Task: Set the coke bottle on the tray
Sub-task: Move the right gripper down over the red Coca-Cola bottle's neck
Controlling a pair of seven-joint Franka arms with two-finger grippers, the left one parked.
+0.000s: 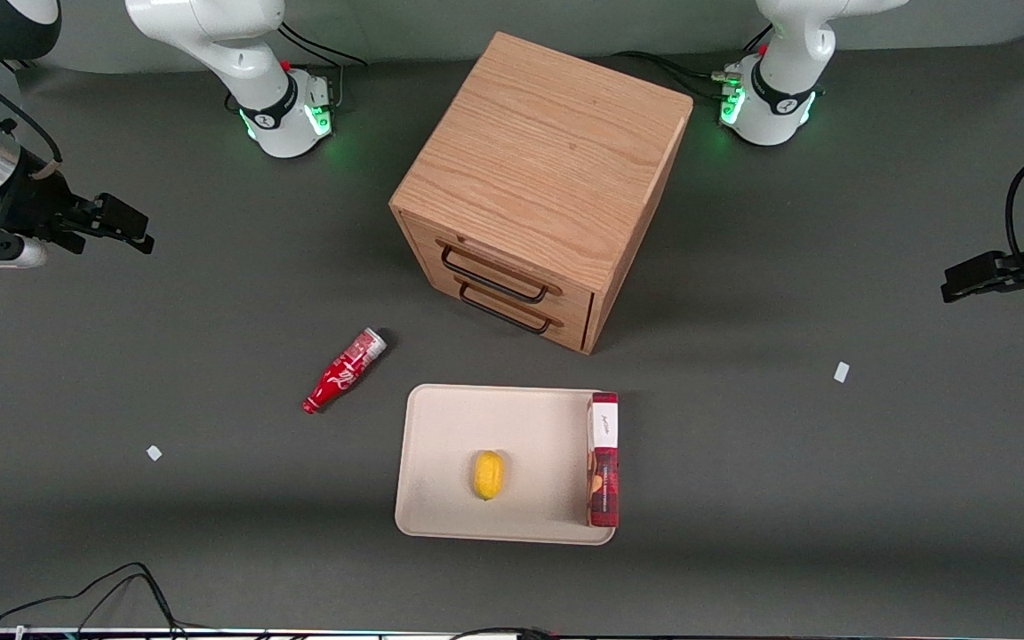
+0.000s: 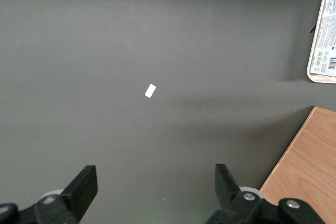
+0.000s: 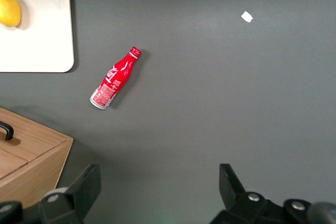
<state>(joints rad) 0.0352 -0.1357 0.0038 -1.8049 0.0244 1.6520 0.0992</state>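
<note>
Coke bottle point(image 1: 345, 370): it lies on its side on the dark table point(image 1: 210, 551), just beside the tray, toward my working arm's end. It is not on the tray yet.

Bottle's pose: the red cap points toward the front camera and the silvery base points toward the drawer cabinet point(image 1: 540, 187).

Tray point(image 1: 441, 444): cream, flat, low rim. A lemon point(image 1: 488, 475) sits in it. A dark-red box point(image 1: 604, 458) rests along its edge at the parked arm's end.

My gripper point(image 1: 125, 227): up over the table, well apart from the bottle, at my arm's end of the table.

My fingers point(image 3: 84, 187): spread wide open, holding nothing.

Step now: I think it is going to the bottle to pick it up.

How to do it well: I should come down over the fat middle of the bottle, turn so my fingers squeeze across its round sides, and close gently so it does not roll. Then I should lift it and set it on the bare part of the tray, away from the lemon.

Count: one bottle, one tray, one lemon, one box, one cabinet with two drawer handles, two little white scraps point(image 1: 154, 452) on the table.
</note>
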